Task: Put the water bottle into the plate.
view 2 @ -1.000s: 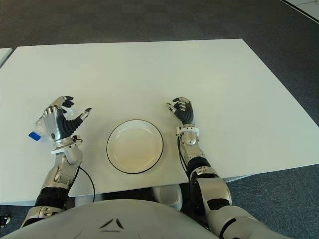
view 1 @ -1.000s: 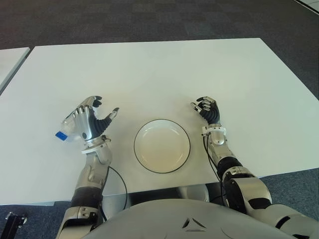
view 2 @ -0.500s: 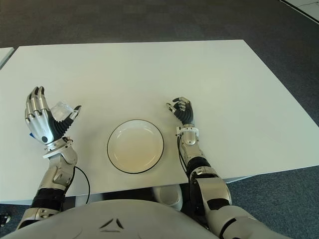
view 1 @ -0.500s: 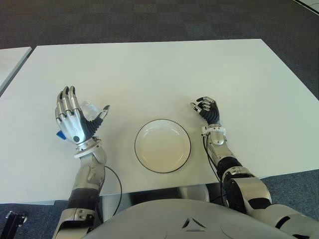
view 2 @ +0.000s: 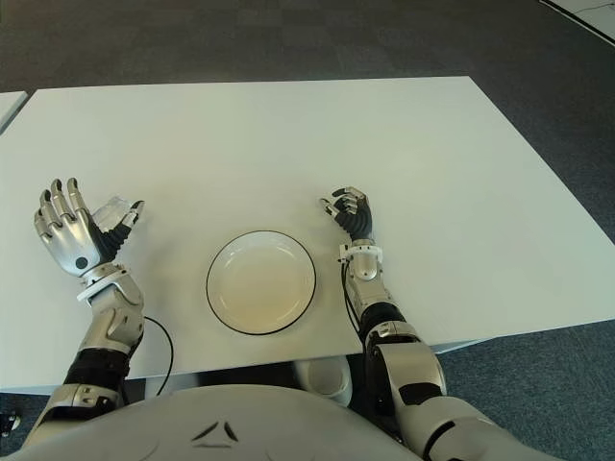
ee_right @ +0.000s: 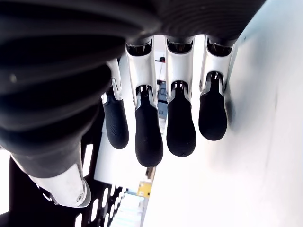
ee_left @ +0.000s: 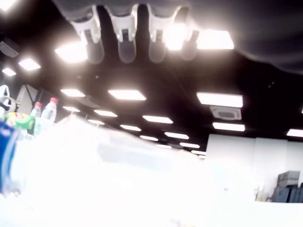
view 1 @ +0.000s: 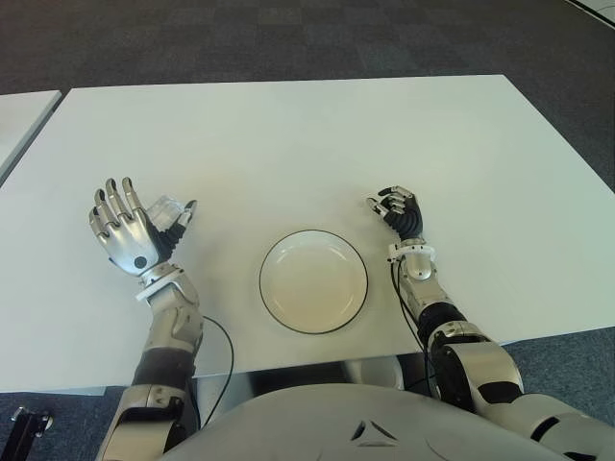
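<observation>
Table: white and broad, spreading far ahead of the left hand.
Carpet: dark, checked, well beyond the hand, past the table's far edge.
Second table: white corner out on the left hand's outer side, a gap between.
Ceiling lights: bright panels, there beyond its fingertips.
Far bottles: two, red-capped.

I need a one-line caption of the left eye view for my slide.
Left hand open beside the water bottle; plate empty; right hand curled.
</observation>
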{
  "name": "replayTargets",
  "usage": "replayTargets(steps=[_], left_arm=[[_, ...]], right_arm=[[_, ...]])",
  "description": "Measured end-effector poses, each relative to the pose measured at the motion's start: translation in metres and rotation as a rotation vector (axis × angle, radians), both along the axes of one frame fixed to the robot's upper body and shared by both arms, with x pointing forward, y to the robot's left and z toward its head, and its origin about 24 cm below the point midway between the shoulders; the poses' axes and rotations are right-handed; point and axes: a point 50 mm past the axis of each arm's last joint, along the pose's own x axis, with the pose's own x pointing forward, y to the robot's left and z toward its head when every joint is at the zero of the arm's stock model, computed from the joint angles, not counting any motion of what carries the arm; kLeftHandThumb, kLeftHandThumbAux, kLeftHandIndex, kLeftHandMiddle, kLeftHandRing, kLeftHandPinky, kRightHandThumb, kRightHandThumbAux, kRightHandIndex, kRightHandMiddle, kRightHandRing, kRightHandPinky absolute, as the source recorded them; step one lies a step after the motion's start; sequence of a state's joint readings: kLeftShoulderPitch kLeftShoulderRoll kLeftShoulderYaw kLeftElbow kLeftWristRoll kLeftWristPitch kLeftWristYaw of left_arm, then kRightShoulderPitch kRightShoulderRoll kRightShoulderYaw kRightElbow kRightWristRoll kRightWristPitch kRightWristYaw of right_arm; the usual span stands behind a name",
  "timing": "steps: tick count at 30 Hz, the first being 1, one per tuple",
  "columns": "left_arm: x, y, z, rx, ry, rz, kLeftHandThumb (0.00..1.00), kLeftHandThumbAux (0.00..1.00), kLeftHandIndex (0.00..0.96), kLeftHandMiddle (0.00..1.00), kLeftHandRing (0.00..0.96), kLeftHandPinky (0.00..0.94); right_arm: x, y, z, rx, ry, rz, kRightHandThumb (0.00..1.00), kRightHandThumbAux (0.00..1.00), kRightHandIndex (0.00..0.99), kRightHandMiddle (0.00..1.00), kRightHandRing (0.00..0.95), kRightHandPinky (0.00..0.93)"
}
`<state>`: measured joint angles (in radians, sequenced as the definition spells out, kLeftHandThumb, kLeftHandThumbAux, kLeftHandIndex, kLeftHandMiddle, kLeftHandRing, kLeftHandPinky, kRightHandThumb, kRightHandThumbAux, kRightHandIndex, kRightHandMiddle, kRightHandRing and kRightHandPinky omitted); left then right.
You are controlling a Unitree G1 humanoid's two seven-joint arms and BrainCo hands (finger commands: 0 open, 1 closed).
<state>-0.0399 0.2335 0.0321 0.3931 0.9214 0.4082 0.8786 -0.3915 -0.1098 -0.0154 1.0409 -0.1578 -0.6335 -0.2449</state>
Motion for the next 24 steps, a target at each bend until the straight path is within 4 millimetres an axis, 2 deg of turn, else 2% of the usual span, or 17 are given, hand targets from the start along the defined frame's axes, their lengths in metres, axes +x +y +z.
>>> replayTargets(steps=[5, 14, 24], left_arm=[[0.005, 0.011, -0.002, 0.016, 0.046, 0.051, 0.532, 0.134, 0.0, 0.0, 0.0, 0.0], [0.002, 0.013, -0.025, -0.037, 0.178, 0.071, 0.5, 0.165, 0.0, 0.0, 0.0, 0.0], [0.016, 0.017, -0.026, -0.023, 0.274, 0.026, 0.499, 0.159, 0.0, 0.0, 0.0, 0.0]], right_arm=[[0.0, 0.0, 0.0, -0.001, -0.001, -0.001, 0.709, 0.729, 0.434, 0.671, 0.678, 0.666], [0.0, 0.0, 0.001, -0.004, -0.005, 0.001, 0.709, 0.729, 0.434, 0.674, 0.683, 0.676], [0.0, 0.001, 0.0, 0.0, -0.005, 0.006, 0.708, 0.729, 0.434, 0.679, 0.682, 0.639]])
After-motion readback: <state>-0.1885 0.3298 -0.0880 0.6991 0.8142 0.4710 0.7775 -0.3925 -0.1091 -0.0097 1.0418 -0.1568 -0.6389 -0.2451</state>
